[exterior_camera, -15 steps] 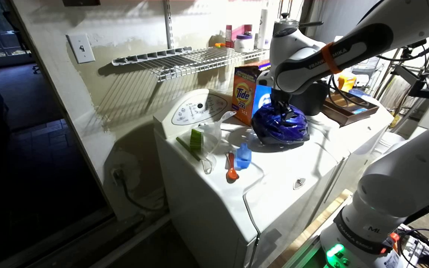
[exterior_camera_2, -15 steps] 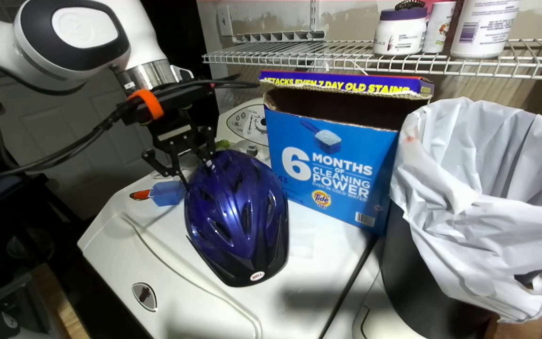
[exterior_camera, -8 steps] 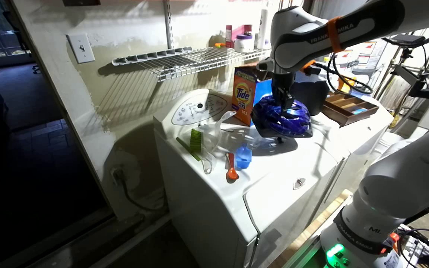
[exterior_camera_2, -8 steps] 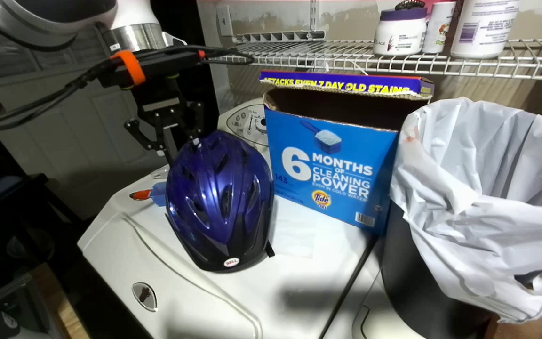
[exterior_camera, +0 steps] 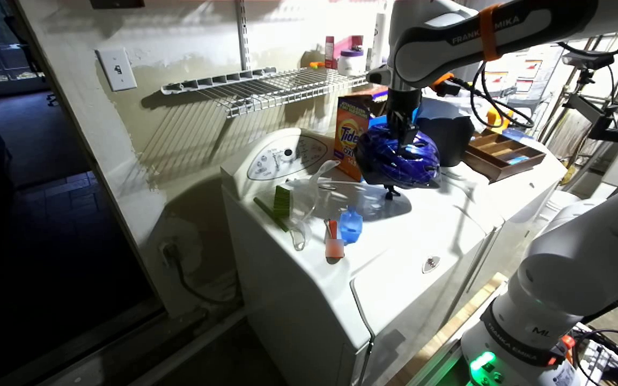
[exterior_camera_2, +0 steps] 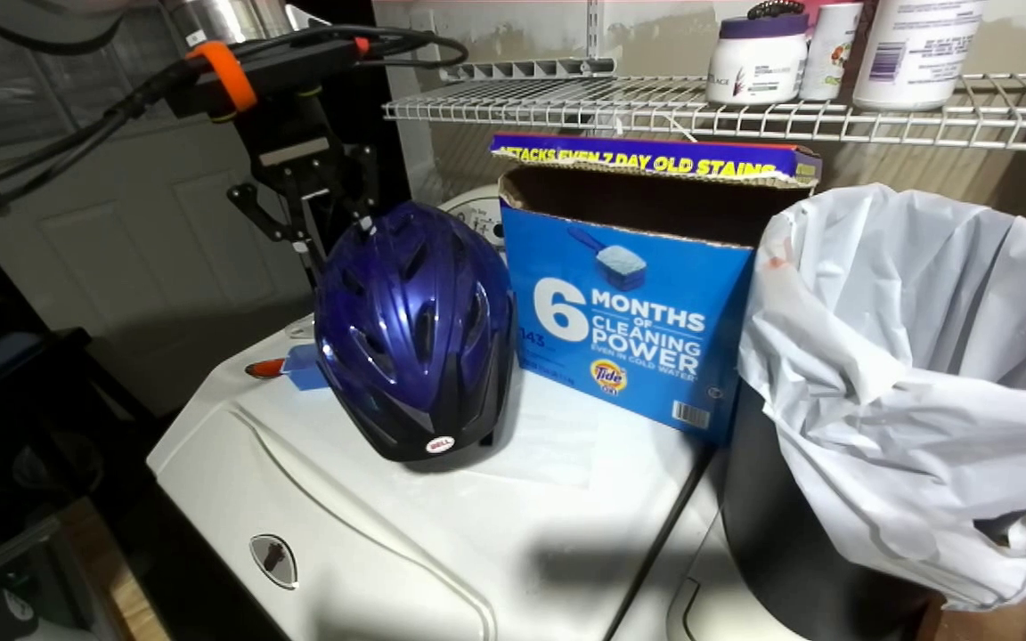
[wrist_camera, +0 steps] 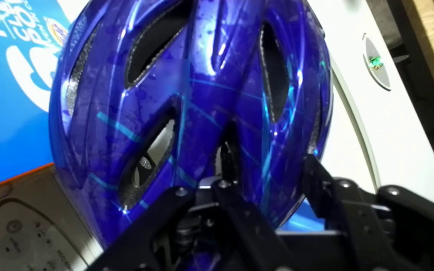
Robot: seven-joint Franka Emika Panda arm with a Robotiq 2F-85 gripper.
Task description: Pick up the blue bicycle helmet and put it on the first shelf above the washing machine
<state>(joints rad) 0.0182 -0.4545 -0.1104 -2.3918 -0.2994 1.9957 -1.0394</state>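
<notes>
The blue bicycle helmet (exterior_camera: pixel 405 165) hangs a little above the white washing machine (exterior_camera: pixel 405 246), its dark strap dangling below it. It is also in an exterior view (exterior_camera_2: pixel 415 329), visor end low and slightly tilted, and fills the wrist view (wrist_camera: pixel 209 90). My gripper (exterior_camera_2: pixel 341 254) is shut on the helmet's rear edge. In the wrist view my gripper (wrist_camera: pixel 268 169) has one finger in a vent slot and the other against the outer shell. The inner fingertip is partly hidden. The first shelf (exterior_camera: pixel 293 98), a pale wire rack, is on the wall above and behind the helmet; it also shows here (exterior_camera_2: pixel 557 114).
The orange-and-blue carton (exterior_camera_2: pixel 620 303) stands close beside the helmet, under the shelf. A bagged bin (exterior_camera_2: pixel 825 463) stands beyond it. Jars (exterior_camera: pixel 351 63) occupy the shelf's far part. A blue bottle (exterior_camera: pixel 350 225), orange spoon (exterior_camera: pixel 333 228) and green brush (exterior_camera: pixel 282 201) lie on the washer.
The helmet has lifted off the washer top with my gripper. It first shifted away from the carton, then rose further, and its strap now hangs clear beneath.
</notes>
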